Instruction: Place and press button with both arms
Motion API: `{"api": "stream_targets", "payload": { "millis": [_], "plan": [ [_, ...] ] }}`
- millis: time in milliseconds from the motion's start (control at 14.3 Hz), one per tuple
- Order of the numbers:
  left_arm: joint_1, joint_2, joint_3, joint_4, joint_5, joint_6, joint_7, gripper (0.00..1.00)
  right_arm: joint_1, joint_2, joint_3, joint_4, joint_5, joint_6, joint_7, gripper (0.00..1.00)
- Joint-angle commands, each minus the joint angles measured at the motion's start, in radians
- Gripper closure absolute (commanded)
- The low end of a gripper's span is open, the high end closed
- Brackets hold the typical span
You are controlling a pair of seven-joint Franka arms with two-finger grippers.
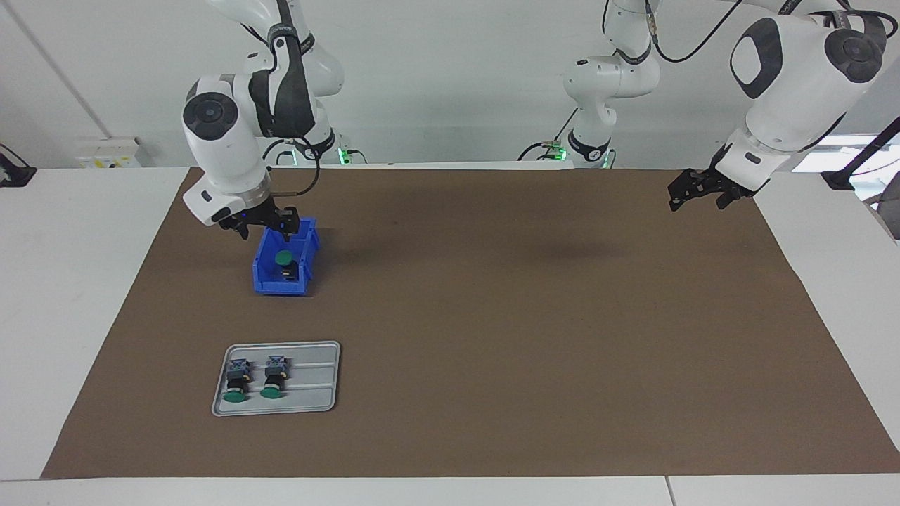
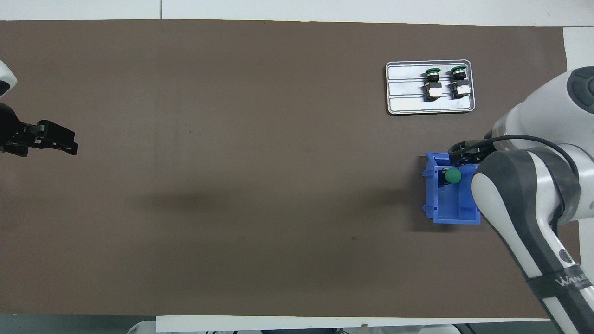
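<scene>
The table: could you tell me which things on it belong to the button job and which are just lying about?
In the job:
- button standing in the blue bin
- right gripper above the bin
- left gripper, waiting

Lying about:
- two buttons on the grey tray
</scene>
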Motion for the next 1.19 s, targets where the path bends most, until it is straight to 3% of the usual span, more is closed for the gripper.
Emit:
{"api": "stream_targets", "payload": {
  "millis": [0, 281, 772, 1122],
  "plan": [
    [0.005, 0.001, 0.001, 0.009, -0.008, 0.003, 0.012, 0.0, -0.012, 0.0, 0.009, 0.084, 0.02, -0.06, -0.026, 0.01],
    [0.005, 0.001, 0.001, 0.009, -0.008, 0.003, 0.012, 0.0, -0.012, -0.001, 0.009, 0.231, 0.109, -0.137, -0.017, 0.01],
    [0.005, 0.001, 0.001, 0.009, -0.008, 0.003, 0.012, 0.0, -0.015, -0.001, 0.004, 0.412, 0.119, -0.284, -0.015, 0.01],
    [0.005, 0.001, 0.001, 0.009, -0.008, 0.003, 0.012, 0.0, -0.018, 0.0, -0.03, 0.422, 0.122, -0.285, -0.026, 0.01]
  ]
}}
